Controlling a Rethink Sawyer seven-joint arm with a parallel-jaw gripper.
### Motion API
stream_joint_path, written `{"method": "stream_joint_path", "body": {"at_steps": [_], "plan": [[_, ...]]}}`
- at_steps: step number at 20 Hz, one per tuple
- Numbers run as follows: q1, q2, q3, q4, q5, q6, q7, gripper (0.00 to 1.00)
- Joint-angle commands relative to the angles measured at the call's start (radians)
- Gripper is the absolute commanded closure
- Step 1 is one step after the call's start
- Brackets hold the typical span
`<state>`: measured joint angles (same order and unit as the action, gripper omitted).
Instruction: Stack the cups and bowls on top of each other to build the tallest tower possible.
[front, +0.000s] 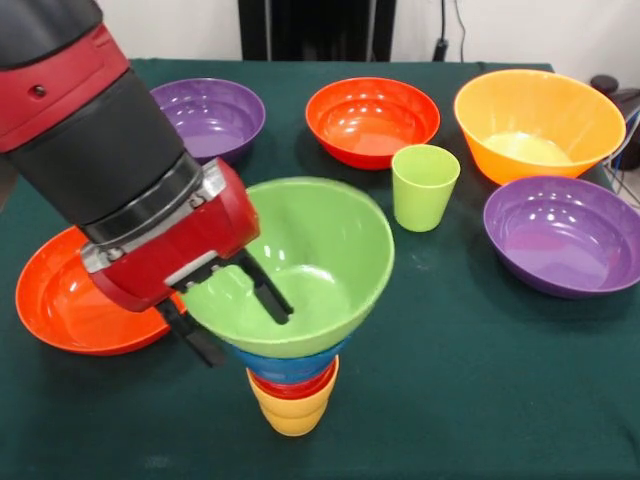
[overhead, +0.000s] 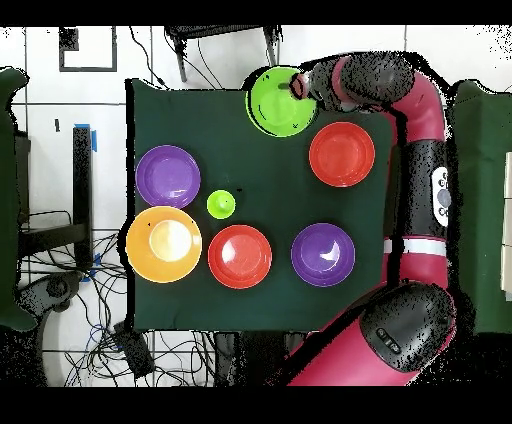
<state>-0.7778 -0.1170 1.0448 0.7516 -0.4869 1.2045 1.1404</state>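
The tower stands at the table's near edge: yellow cup (front: 293, 412) lowest, red cup (front: 292, 386), blue bowl (front: 285, 363) and a wide light green bowl (front: 325, 250) on top. My gripper (front: 248, 338) is open and straddles the green bowl's left rim, one finger inside the bowl and one outside. In the overhead view the gripper (overhead: 300, 88) sits at the edge of the green bowl (overhead: 278, 100). A light green cup (front: 424, 187) stands upright just behind the tower to the right.
Loose bowls ring the tower: a red-orange bowl (front: 60, 300) at left beside my arm, a purple bowl (front: 210, 115) and a red-orange bowl (front: 372, 120) at the back, a large orange bowl (front: 538, 120) and a purple bowl (front: 565, 235) at right.
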Motion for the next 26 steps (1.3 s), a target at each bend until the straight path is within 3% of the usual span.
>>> {"method": "stream_joint_path", "body": {"at_steps": [1, 7, 19, 23, 26], "plan": [[0.050, 0.007, -0.078, -0.099, 0.002, 0.088, -0.042, 0.00], [0.059, 0.004, -0.076, -0.123, -0.005, 0.090, -0.053, 0.00], [0.048, -0.028, -0.100, -0.062, 0.014, 0.089, -0.011, 0.00], [0.014, -0.164, -0.115, 0.082, 0.078, 0.117, 0.087, 0.00], [0.005, -0.256, -0.111, 0.135, 0.132, 0.155, 0.127, 0.00]]}}
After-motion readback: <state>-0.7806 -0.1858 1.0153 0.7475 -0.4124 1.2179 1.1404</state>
